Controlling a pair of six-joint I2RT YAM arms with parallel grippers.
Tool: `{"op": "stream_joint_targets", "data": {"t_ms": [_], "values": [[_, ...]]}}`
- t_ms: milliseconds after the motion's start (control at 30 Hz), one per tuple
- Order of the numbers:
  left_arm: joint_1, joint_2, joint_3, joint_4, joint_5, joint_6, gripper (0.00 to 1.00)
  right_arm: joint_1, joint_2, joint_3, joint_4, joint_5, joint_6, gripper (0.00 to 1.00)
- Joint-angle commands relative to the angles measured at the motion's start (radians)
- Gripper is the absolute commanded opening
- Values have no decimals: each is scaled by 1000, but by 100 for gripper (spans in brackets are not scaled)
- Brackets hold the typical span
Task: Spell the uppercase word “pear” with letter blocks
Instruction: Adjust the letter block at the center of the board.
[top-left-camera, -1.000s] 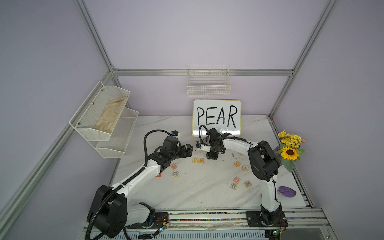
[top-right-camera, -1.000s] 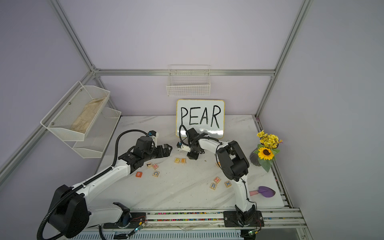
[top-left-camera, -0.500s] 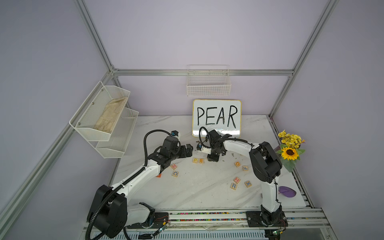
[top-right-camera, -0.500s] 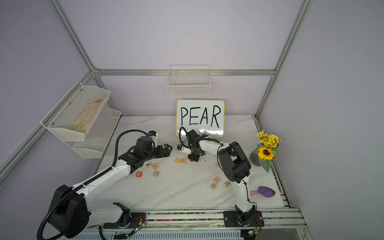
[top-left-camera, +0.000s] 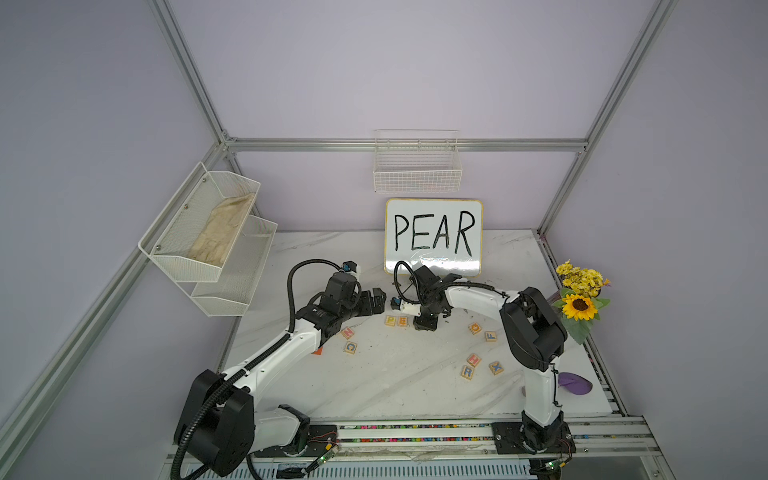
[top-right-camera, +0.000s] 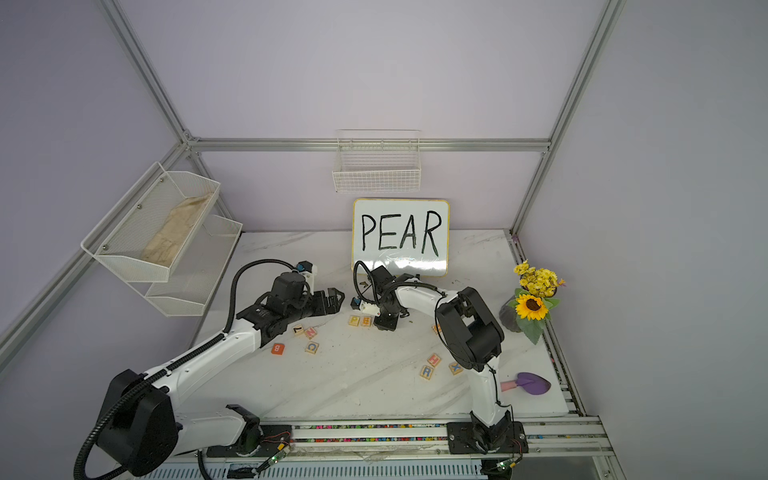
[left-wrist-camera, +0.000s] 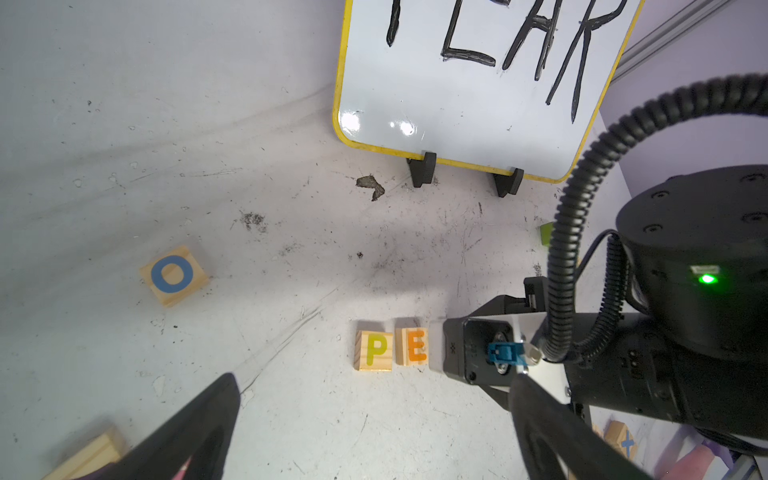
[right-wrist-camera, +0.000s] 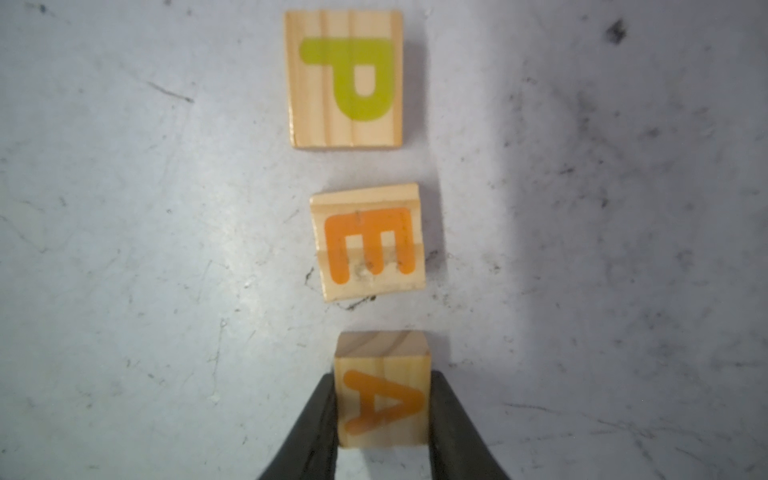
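right gripper (right-wrist-camera: 382, 376) is clamped on the A block (right-wrist-camera: 381, 415), in line just past the E block (right-wrist-camera: 370, 243) with a small gap, P block (right-wrist-camera: 347, 79) beyond that. can't tell if the A touches the table. R block (top-left-camera: 467, 372) lies well apart, beside the H block (top-left-camera: 473, 359). left gripper (top-left-camera: 378, 300) hangs wide open near the P

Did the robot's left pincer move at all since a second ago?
No. The left pincer hangs open at the same gap from the whiteboard and the P block as before.
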Motion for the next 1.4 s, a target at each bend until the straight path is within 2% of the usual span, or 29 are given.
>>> {"op": "stream_joint_targets", "data": {"t_ms": [0,400,1000,1167,1300,1367], "values": [[8,-24,-40,22,-6,-9,100,10,33,31,-50,3,-58,36],[8,-21,-41,16,-17,-8,100,10,73,77,-94,14,-152,37],[7,-19,-38,19,-8,-9,100,10,59,57,-114,11,-162,37],[7,-25,-40,17,-11,-8,100,10,61,61,-112,6,-164,46],[7,-24,-38,17,-9,-9,100,10,58,60,-114,2,-164,46],[7,-24,-37,17,-9,-9,100,10,56,57,-111,1,-164,50]]}}
